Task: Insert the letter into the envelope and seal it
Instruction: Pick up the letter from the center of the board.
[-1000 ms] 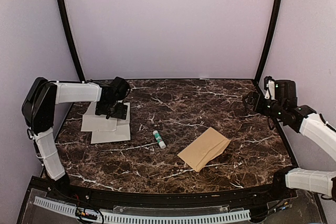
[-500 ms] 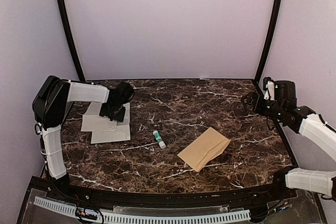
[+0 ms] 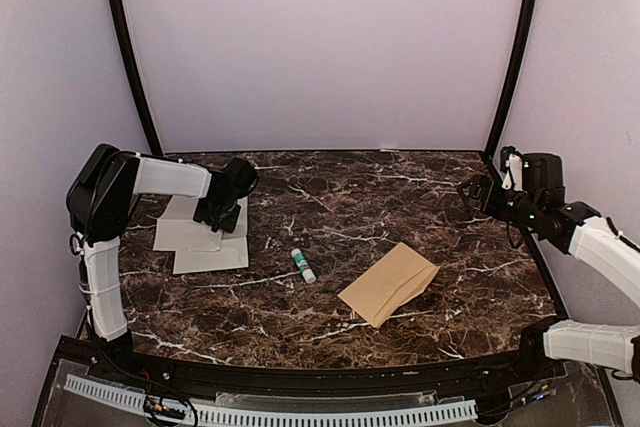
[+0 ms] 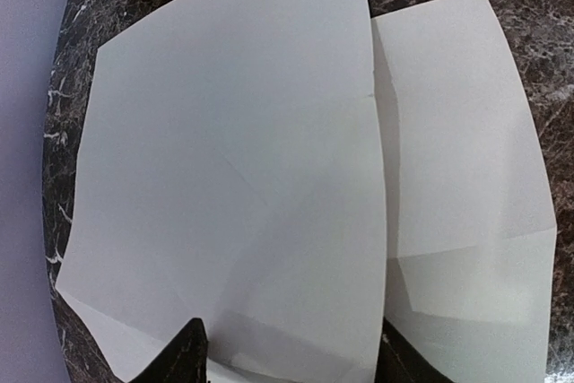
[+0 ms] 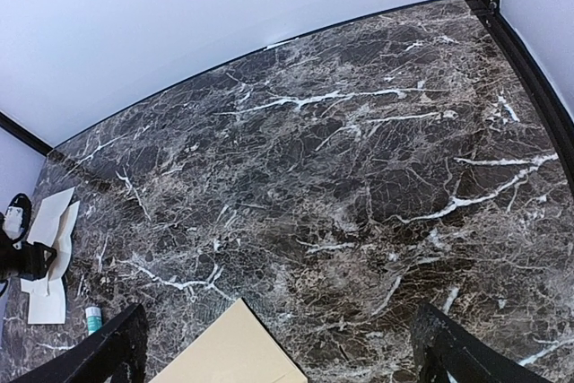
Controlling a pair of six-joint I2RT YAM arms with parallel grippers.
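The left arm bends low over the worktop at far left, its left fingers apart astride the letter. The right arm hovers at right, right fingers spread wide. The envelope lies flat, well apart from the letter, with a glue stick between them.

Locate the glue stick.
In the top view the glue stick lies on the table between the letter at left and the envelope at right.
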